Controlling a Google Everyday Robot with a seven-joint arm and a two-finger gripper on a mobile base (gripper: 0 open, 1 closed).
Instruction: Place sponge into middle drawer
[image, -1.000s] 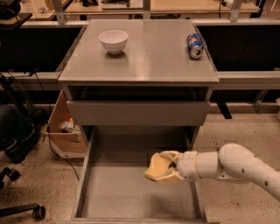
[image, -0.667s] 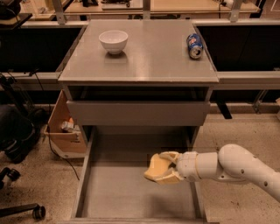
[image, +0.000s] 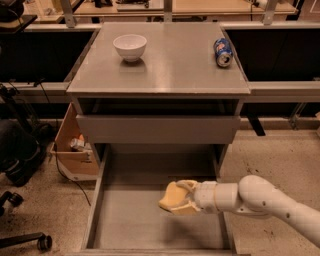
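Note:
The middle drawer is pulled far out at the bottom of the grey cabinet, a long tray with a flat grey floor and thin side walls. My gripper reaches in from the right on a white arm, over the drawer's right half. It is shut on the yellow sponge, which sticks out to the left between the cream fingers. The sponge hangs above the drawer floor and does not touch it, as far as I can tell.
Above the open drawer sits a drawer with a plain grey front panel. On the cabinet top stand a white bowl and a blue can lying on its side. A cardboard box and cables are at the left.
My gripper with the sponge has shifted slightly left and lower over the drawer. Nothing else has moved.

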